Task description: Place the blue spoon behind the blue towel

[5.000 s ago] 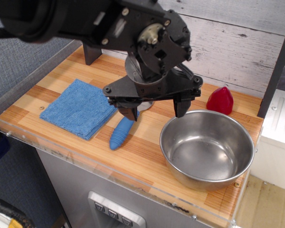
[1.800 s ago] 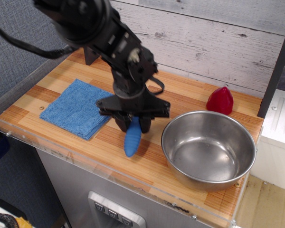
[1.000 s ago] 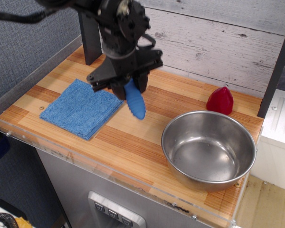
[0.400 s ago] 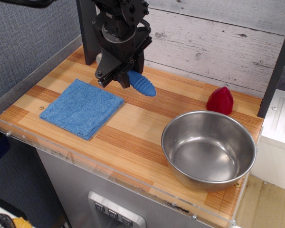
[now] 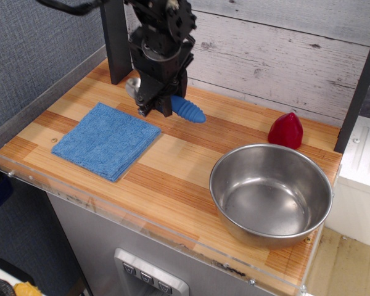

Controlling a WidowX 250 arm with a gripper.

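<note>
The blue towel (image 5: 106, 140) lies folded on the left of the wooden counter (image 5: 191, 179). My gripper (image 5: 157, 103) is shut on the blue spoon (image 5: 186, 109), just behind the towel's far right corner. The ribbed blue handle sticks out to the right, roughly level. The silver bowl of the spoon (image 5: 132, 86) shows at the gripper's left side. The spoon sits low near the counter; I cannot tell whether it touches the wood.
A large steel bowl (image 5: 270, 192) stands at the front right. A red cone-shaped object (image 5: 286, 130) sits behind it near the back wall. A dark post (image 5: 114, 40) rises at the back left. A clear rim edges the counter's front and left.
The gripper closed on the spoon beside the steel bowl, lifted it and carried it back and left to behind the towel. Over the last half second it lowered slightly.
</note>
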